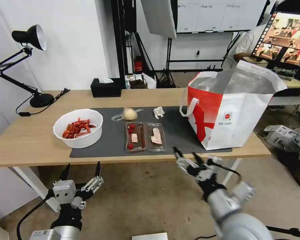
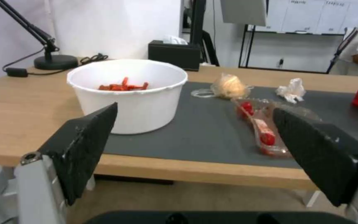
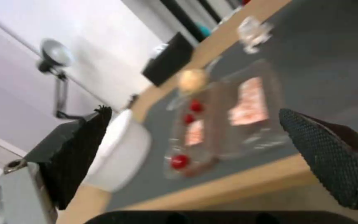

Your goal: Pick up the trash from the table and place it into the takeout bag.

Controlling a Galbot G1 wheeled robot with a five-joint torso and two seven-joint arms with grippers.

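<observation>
Right wrist view blurs the clamshell tray (image 3: 224, 121) beyond spread fingers (image 3: 332, 161).

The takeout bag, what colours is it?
Red and white with silver lining; clearest in the head view.

- We stand in a lab or recording studio, not a home.
- A softbox (image 1: 159, 16) on a black stand hangs behind the tabletop (image 1: 30, 140).
- A whiteboard (image 1: 220, 15) with a ruled grid lines the back wall.
- A monitor (image 1: 285, 38) showing camera feeds sits at the right.
- Tripod legs (image 1: 165, 78) and cables rest on bare concrete floor (image 1: 140, 200).
</observation>
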